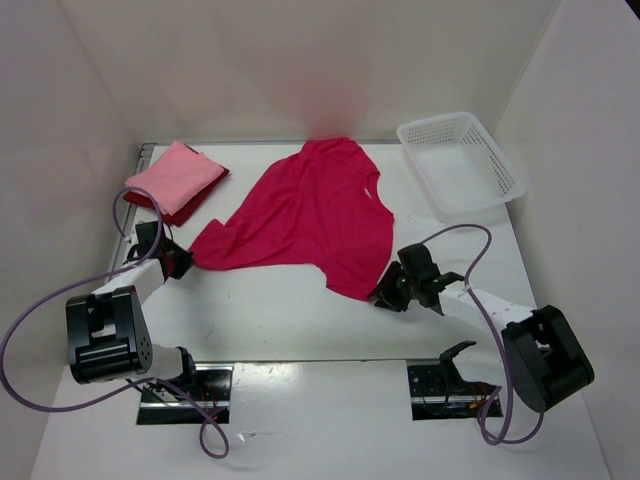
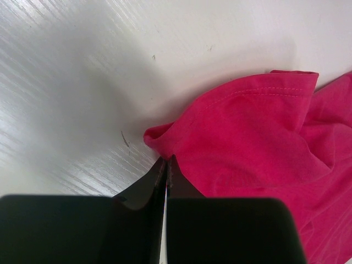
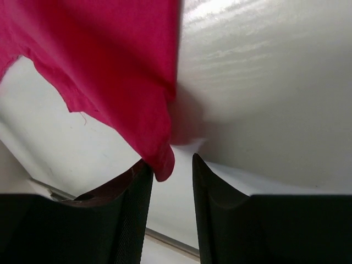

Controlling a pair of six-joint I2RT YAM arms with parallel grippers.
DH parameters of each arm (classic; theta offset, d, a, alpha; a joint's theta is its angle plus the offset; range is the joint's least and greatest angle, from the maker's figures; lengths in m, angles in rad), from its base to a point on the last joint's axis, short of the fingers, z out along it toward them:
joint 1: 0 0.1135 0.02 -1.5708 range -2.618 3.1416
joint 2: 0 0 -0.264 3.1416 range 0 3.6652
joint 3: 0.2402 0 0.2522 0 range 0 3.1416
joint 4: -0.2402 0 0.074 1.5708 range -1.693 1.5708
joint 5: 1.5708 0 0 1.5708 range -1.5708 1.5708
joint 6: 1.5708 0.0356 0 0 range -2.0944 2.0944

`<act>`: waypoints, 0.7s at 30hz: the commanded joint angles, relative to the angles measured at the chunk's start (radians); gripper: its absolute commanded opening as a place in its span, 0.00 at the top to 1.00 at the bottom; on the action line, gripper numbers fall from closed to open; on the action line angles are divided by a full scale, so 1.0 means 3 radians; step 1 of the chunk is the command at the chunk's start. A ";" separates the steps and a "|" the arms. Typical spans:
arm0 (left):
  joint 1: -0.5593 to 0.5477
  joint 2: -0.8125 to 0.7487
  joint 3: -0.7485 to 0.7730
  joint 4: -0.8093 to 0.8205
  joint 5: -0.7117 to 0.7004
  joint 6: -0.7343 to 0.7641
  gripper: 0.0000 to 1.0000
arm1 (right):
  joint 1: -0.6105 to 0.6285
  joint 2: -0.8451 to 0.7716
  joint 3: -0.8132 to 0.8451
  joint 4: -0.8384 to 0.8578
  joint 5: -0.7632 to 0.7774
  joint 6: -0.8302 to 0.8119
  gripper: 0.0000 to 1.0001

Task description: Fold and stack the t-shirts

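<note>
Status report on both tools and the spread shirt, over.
Left tool shut on corner of magenta shirt. Right tool open at its hem, not gripping. Pink shirt folded on dark red shirt, far left. Basket off to the side.

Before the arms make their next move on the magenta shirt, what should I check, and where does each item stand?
1. Left gripper shut on the magenta t-shirt corner: ok.
2. Right gripper closed on the hem: not ok; jaws apart, hem corner hanging between them.
3. Magenta t-shirt lying flat: not ok; bunched near the left gripper.
4. Pink t-shirt folded on the dark red t-shirt: ok.
5. Basket apart from the shirt: ok.
</note>
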 commanded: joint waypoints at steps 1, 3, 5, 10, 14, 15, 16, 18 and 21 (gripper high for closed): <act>0.0012 -0.0081 0.0000 0.0047 0.0029 0.0102 1.00 | 0.0026 0.0071 0.0223 0.0251 0.0176 -0.0123 0.61; 0.0012 -0.0112 0.0030 0.0017 0.0029 0.0102 1.00 | 0.0026 0.0102 0.0309 0.0282 0.0268 -0.0154 0.57; 0.0012 -0.0143 0.0030 0.0016 0.0029 0.0132 1.00 | 0.0026 0.0178 0.0355 0.0282 0.0304 -0.0225 0.53; -0.0019 -0.0143 0.0091 -0.0014 0.0029 0.0163 0.99 | 0.0026 0.0353 0.0391 0.0323 0.0304 -0.0225 0.65; -0.0019 -0.0173 0.0092 -0.0014 0.0029 0.0163 0.95 | 0.0026 0.0287 0.0391 0.0226 0.0335 -0.0225 0.84; -0.0019 -0.0173 0.0092 -0.0014 0.0059 0.0163 0.93 | 0.0026 0.0256 0.0391 0.0185 0.0335 -0.0225 0.87; -0.0019 -0.0219 0.0092 0.0016 0.0059 0.0163 0.91 | 0.0026 0.0215 0.0391 0.0129 0.0335 -0.0225 0.91; -0.0019 -0.0219 0.0092 0.0016 0.0059 0.0163 0.91 | 0.0026 0.0102 0.0391 0.0063 0.0335 -0.0225 0.93; -0.0019 -0.0250 0.0092 0.0016 0.0059 0.0163 0.89 | 0.0026 -0.0071 0.0422 -0.0116 0.0335 -0.0225 1.00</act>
